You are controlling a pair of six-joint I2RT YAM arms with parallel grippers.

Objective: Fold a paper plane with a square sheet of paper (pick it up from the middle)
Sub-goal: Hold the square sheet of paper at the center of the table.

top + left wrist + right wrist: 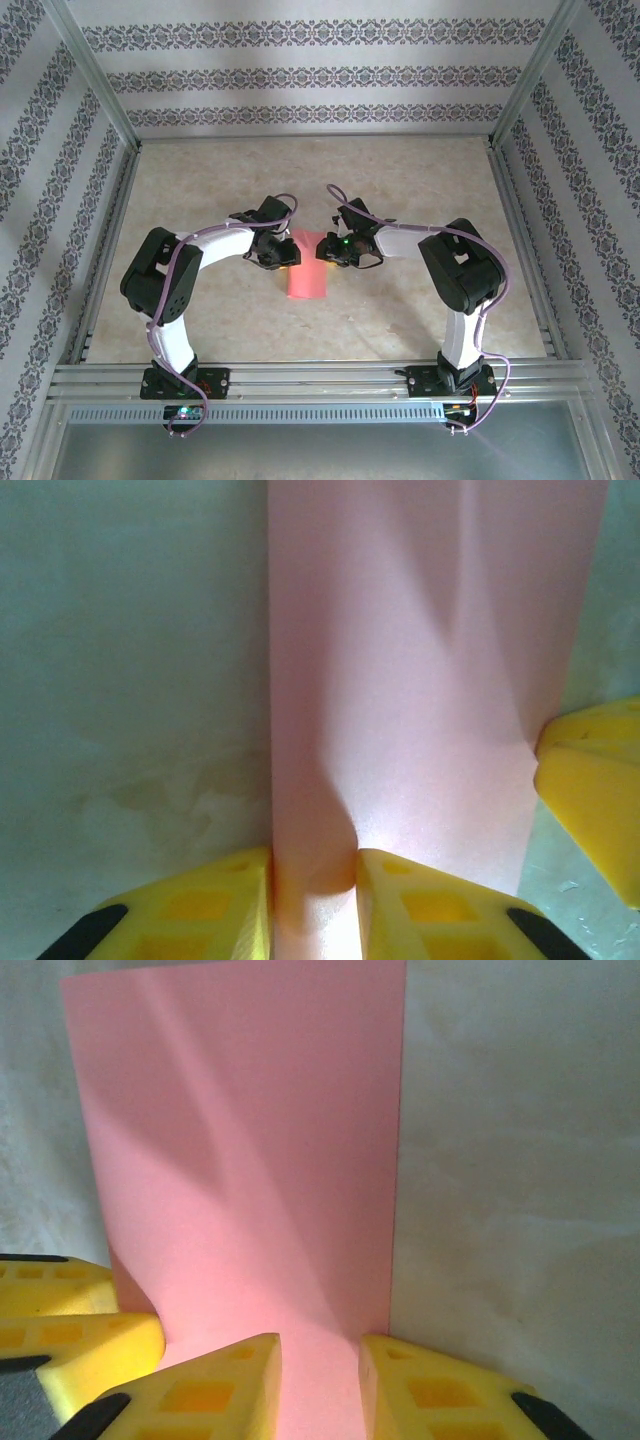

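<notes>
Both pairs of jaws stand slightly parted, clamping nothing, at the far end of the flat paper (pixel 308 282): left gripper (pixel 287 262) on its left long edge, right gripper (pixel 322 260) on its right, equally near.

Left pincer (pixel 313 868) faces right pincer (pixel 320 1348), both slightly parted.

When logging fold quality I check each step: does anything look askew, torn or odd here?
Nothing stands out. The square sheet of paper lies on the table as a straight-edged pink rectangle, untorn, with the left gripper and right gripper at its far end, jaws apart.
</notes>
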